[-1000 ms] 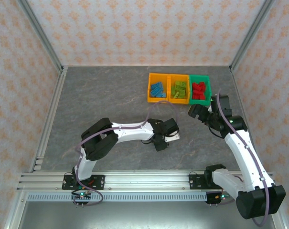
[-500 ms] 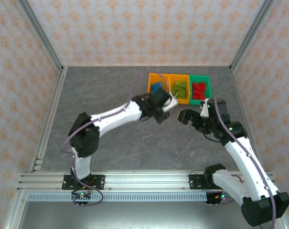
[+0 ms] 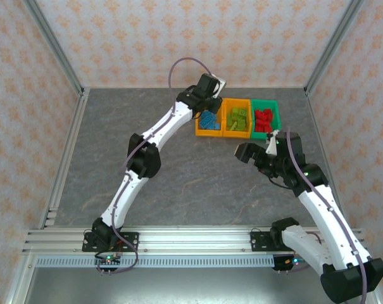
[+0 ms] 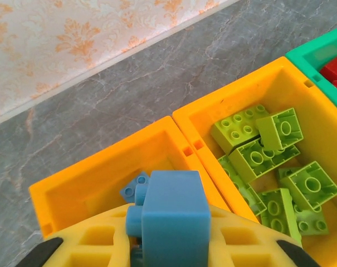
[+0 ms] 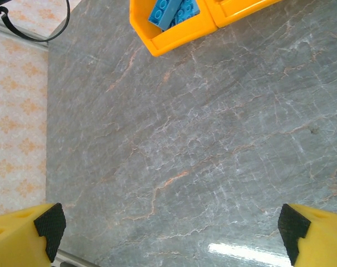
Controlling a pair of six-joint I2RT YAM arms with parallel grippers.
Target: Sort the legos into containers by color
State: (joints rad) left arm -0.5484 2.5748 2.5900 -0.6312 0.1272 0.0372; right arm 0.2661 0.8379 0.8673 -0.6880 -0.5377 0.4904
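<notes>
Right fingers (image 5: 43,225): spread wide, gripping nothing, poised above bare grey surface (image 5: 213,139) just short of the bins.
Surface: marbled grey, running back to the row of three bins; every lego seen lies in a bin or in the left fingers.
Left fingers (image 4: 96,245): clamped on one blue brick (image 4: 174,222), held directly over the left orange-yellow bin (image 4: 101,172), arm stretched far forward.
Left orange-yellow bin: blue bricks (image 5: 171,11) piled inside, one of them just beneath the held brick.
Middle orange-yellow bin (image 4: 235,94): touching the left bin's side; lime green bricks (image 4: 263,161) heaped inside, no other colour seen there.
Green bin (image 4: 316,47): last in the row, on the right, against the middle bin; red bricks (image 4: 335,69) inside.
Back wall (image 3: 191,38): orange-patterned paper behind the bins.
Progress: by the look, nearly complete. Three colours already separated, one colour per bin. Left to do: release of the held blue brick into the left bin, probably the final piece.
Writing: none legible. No brand, label or lettering made out on bins, bricks or arms.
</notes>
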